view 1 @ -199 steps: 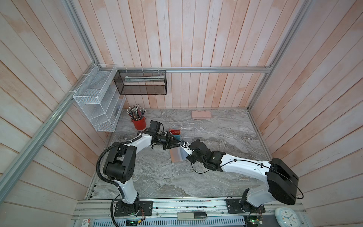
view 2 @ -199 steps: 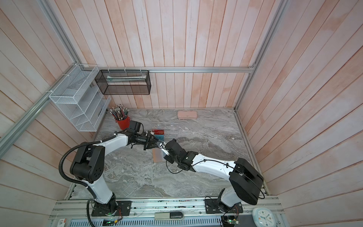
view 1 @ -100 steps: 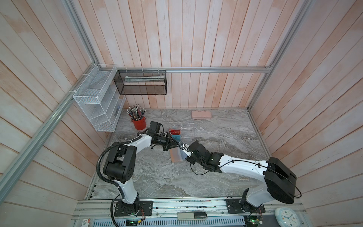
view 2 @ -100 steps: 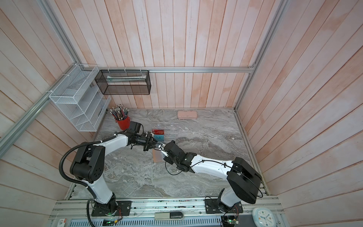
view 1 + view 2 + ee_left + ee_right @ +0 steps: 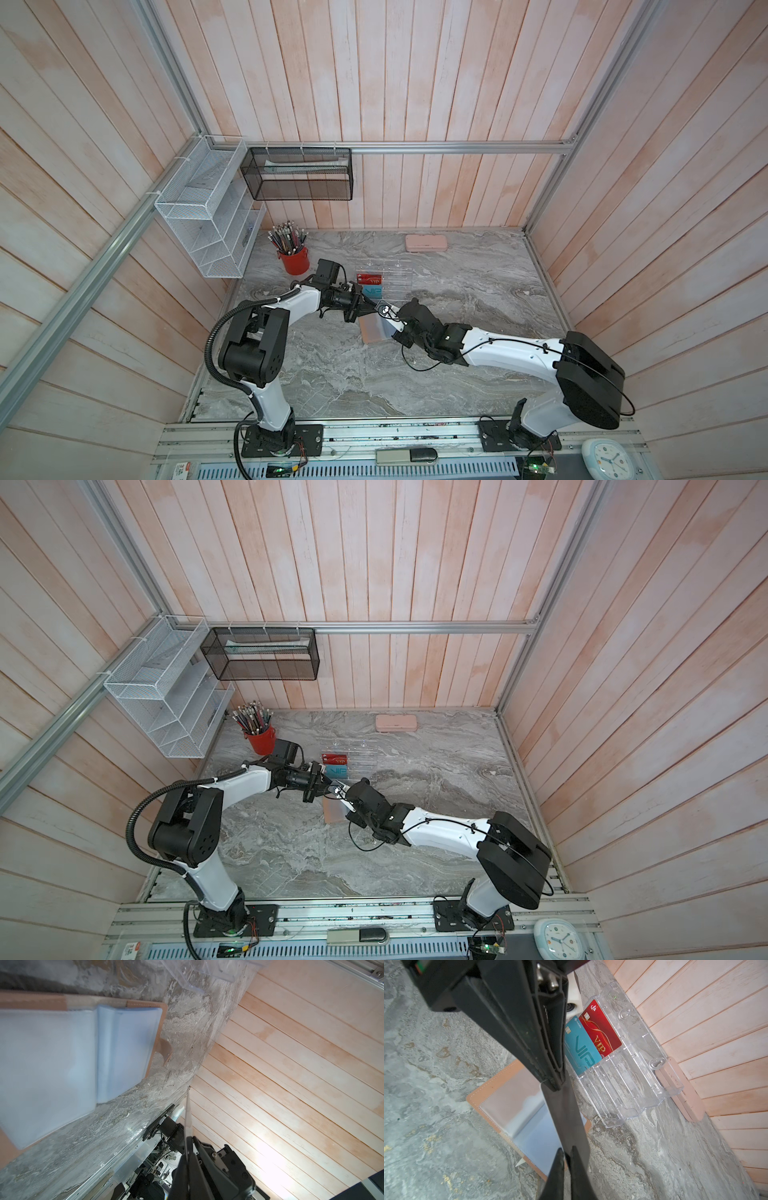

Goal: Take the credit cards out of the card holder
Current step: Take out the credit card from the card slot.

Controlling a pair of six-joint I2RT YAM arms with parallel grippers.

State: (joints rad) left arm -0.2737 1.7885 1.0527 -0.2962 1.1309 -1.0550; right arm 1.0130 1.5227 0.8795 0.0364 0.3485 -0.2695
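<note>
The black card (image 5: 564,1118) looks thin, stiff, slick: pinch an edge. Clamped in left tool (image 5: 551,1082); right tool (image 5: 566,1152) barely parted, hold unclear.

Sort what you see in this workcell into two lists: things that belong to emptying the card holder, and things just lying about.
Job: card holder; black card, pinched in the left gripper; red card and teal card, in the clear rack.

Lying about: red pencil cup; pink case; white wire shelf; black mesh basket; clock.
</note>
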